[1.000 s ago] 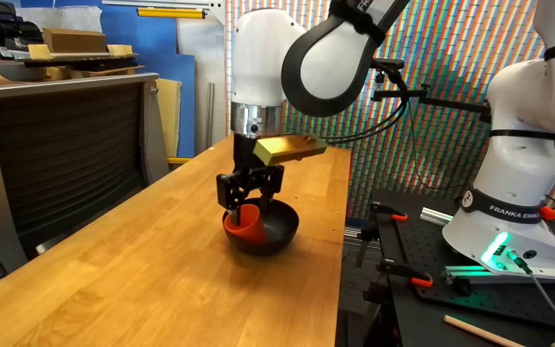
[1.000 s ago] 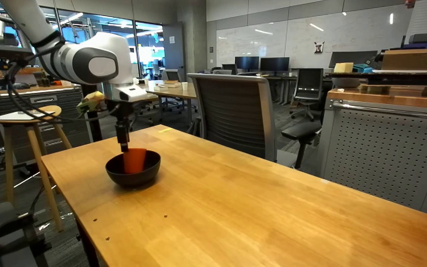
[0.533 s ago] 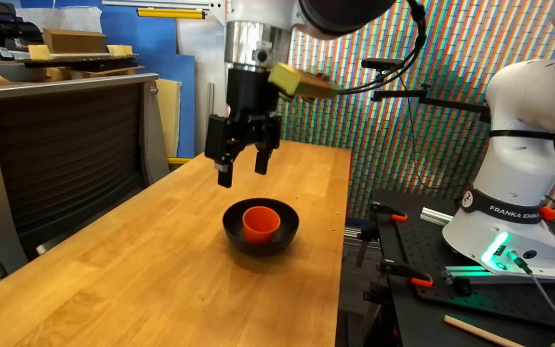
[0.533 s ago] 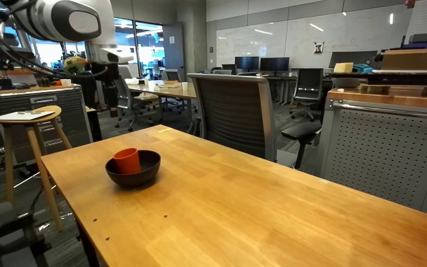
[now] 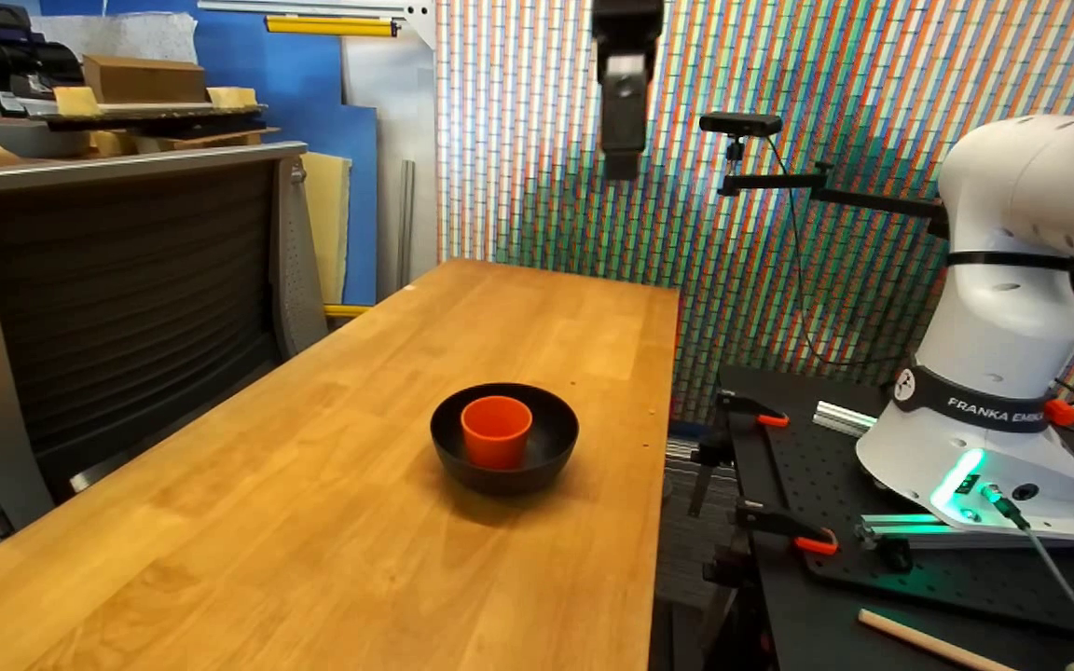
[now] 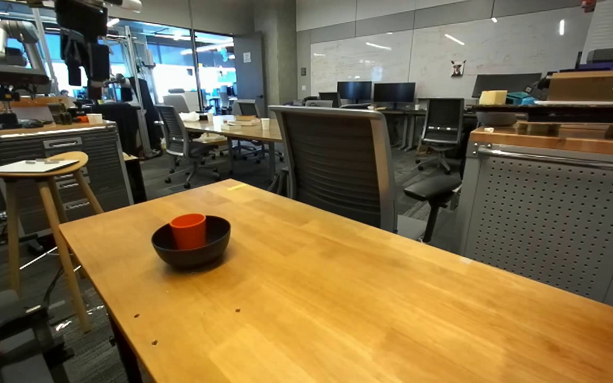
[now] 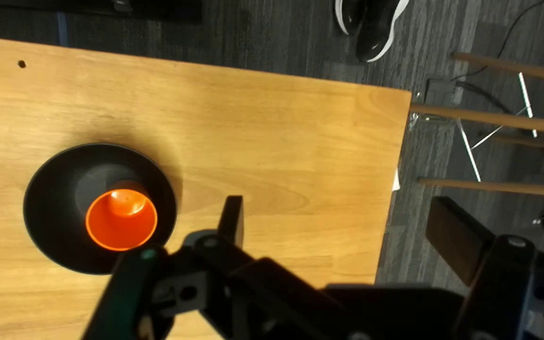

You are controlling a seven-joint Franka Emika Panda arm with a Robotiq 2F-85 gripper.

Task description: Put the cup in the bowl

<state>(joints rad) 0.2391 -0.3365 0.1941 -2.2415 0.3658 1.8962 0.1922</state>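
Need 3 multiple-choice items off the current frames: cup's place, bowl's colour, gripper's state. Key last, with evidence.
1. Where is the cup?
A. On the floor
B. In the bowl
C. On the chair

2. What colour is the bowl?
A. White
B. Blue
C. Black

3. What state is the gripper in?
A. Open, holding nothing
B. Shut on the cup
C. Shut on the bowl

Key:
1 B: all three views show the cup inside the bowl's rim.
2 C: it looks black in every view.
3 A: in the wrist view its jaws stand wide apart, the cup and bowl outside them.

Table and floor, wrist view — gripper (image 7: 343,230) blurred
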